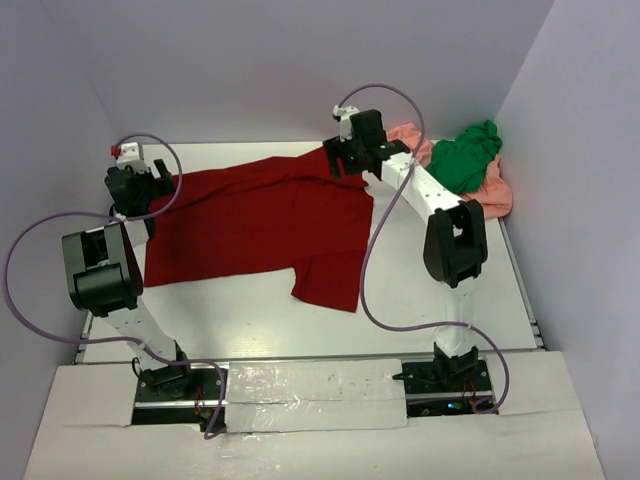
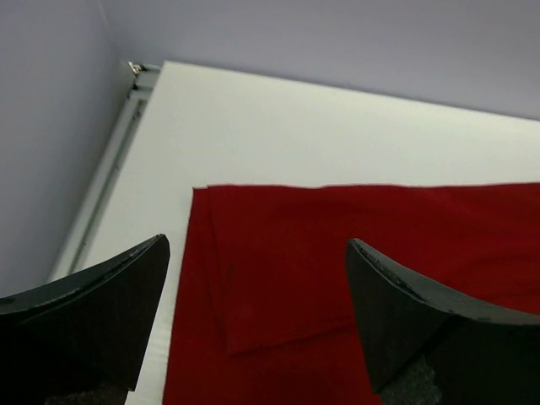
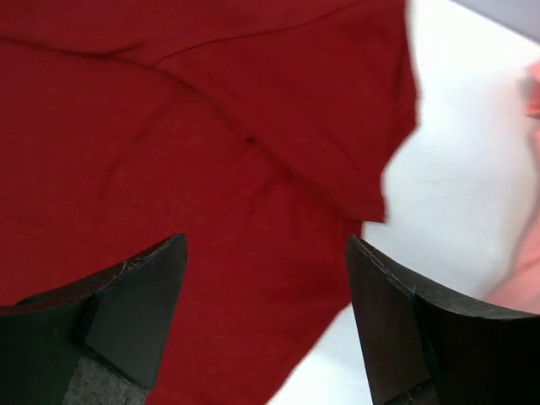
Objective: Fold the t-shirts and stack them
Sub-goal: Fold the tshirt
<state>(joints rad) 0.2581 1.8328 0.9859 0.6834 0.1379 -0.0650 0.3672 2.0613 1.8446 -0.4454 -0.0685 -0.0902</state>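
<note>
One white table carries all the cloth. Biggest on it is the dark red t-shirt, spread mostly flat from the left side to the middle. A flap of it reaches toward the near edge on its right, and its far right corner runs up under the right arm. In the left wrist view its left edge shows a second layer lying over the first, both edges straight and close to the table's left rim.

At the far right corner the green t-shirt sits bunched in a heap on top of the salmon-pink t-shirt, which shows beneath it and to its right. Both are apart from the red one.

The left gripper hangs over the red shirt's left edge with its fingers spread wide and nothing between them. The right gripper hangs over the shirt's far right part near a sleeve, likewise wide apart and holding nothing.
</note>
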